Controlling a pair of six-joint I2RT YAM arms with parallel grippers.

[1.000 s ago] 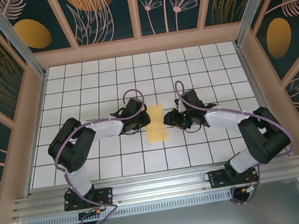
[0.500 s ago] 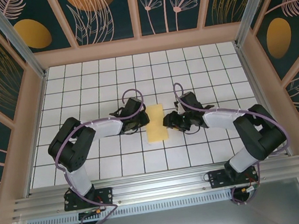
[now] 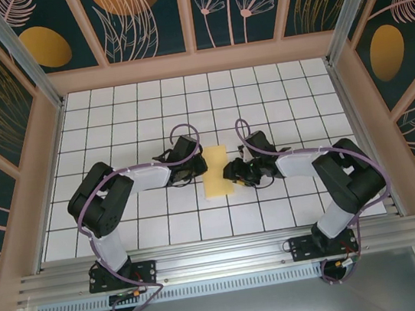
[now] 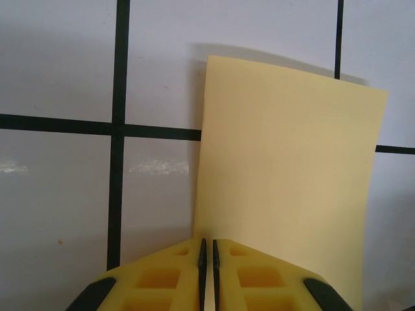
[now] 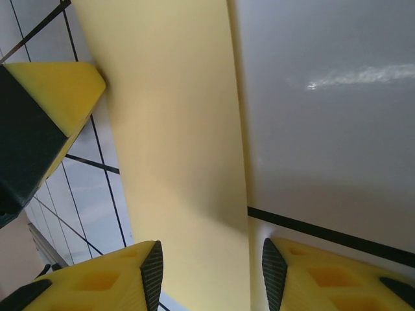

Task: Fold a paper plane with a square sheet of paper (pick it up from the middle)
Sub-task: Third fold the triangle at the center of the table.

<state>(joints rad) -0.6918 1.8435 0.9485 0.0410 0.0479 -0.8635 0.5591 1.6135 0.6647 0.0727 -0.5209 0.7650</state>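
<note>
The square sheet of paper (image 3: 217, 172) lies folded into a pale yellow upright rectangle on the white grid tiles in the middle of the floor. My left gripper (image 3: 198, 168) is shut, its fingertips (image 4: 228, 245) resting at the paper's (image 4: 285, 168) left edge; whether they pinch that edge I cannot tell. My right gripper (image 3: 230, 174) is open and low at the right edge of the paper (image 5: 175, 129). In the right wrist view one fingertip (image 5: 153, 265) is over the paper and the other is over bare tile. The left gripper's yellow finger (image 5: 55, 87) shows across the sheet.
The tiled floor (image 3: 110, 123) is walled by a wooden frame with dark floral panels (image 3: 134, 19). A metal rail (image 3: 222, 258) carrying both arm bases runs along the near edge. Purple cables loop over both wrists.
The right gripper has slid left until it reaches the paper's right edge, its elbow folding in. The left gripper and the paper have hardly moved.
</note>
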